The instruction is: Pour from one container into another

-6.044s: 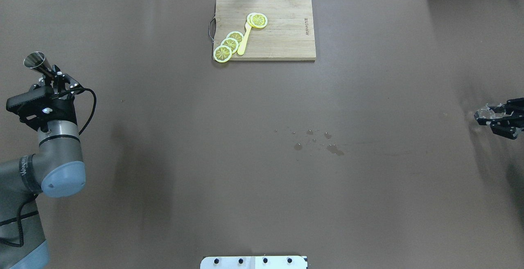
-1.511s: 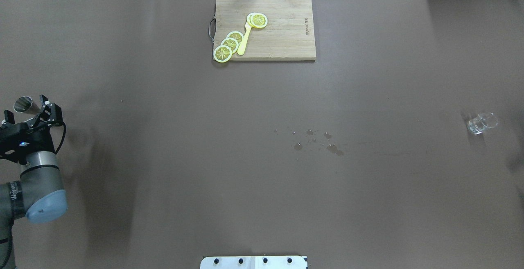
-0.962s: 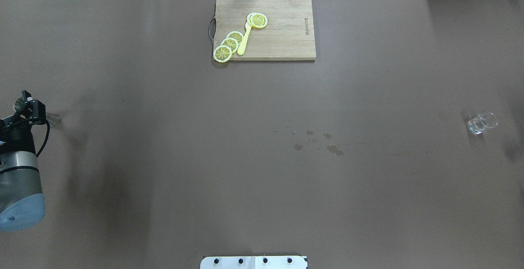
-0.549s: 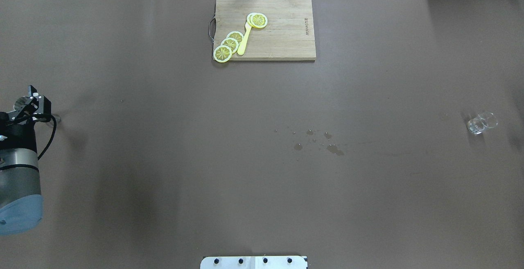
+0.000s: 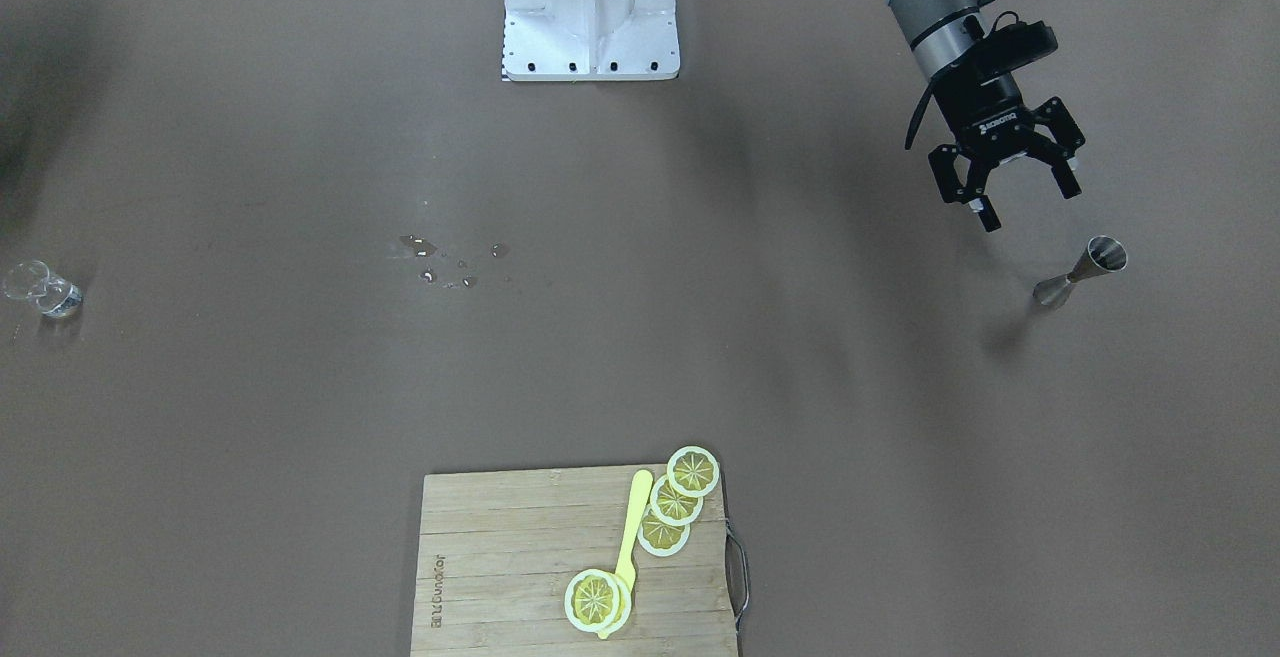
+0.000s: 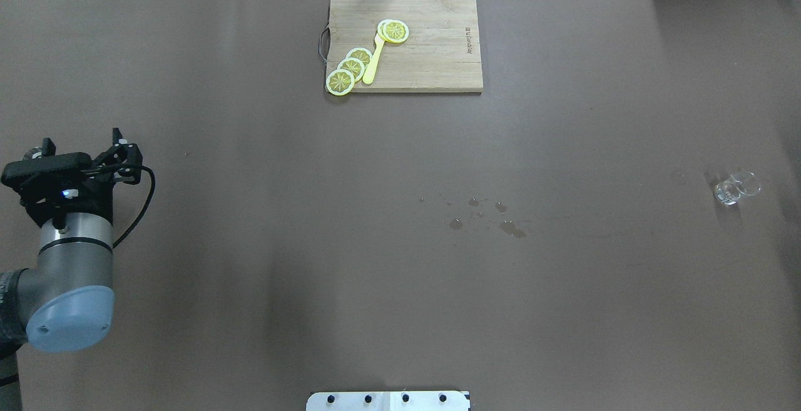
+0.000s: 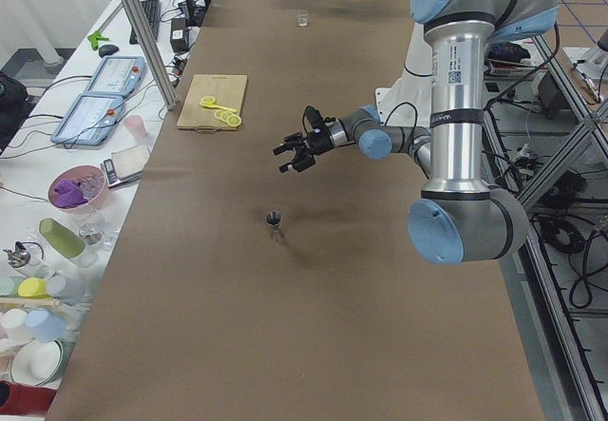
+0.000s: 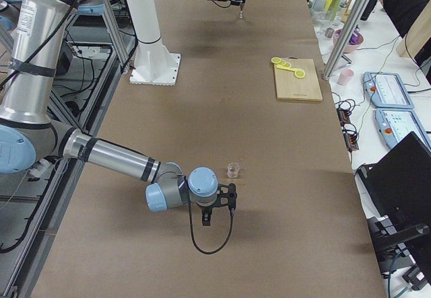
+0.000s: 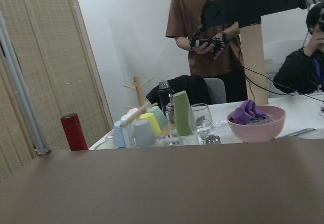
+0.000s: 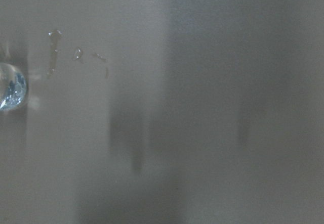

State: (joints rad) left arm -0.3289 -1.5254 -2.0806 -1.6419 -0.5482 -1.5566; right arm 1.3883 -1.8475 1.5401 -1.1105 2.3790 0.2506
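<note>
Jigger (image 5: pixel 1080 274) stands upright; left gripper (image 5: pixel 1031 208) hovers near it, spread and empty; glass (image 5: pixel 40 292) sits far from jigger. Best to close squarely on its waist, keeping it level. State of right gripper (image 8: pixel 229 197): open.

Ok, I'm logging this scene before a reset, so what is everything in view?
jigger: one, shiny steel, upright on the table, not held
glass: one, clear, on the table's end at the robot's right
cutting board: one, wooden, far middle edge
lemon slices: about five, yellow, on the board
utensil: one, yellow, among the slices
wet spots: several, dark, table centre
left end effector: black, open, beside the jigger
right end effector: black, near the glass; open
</note>
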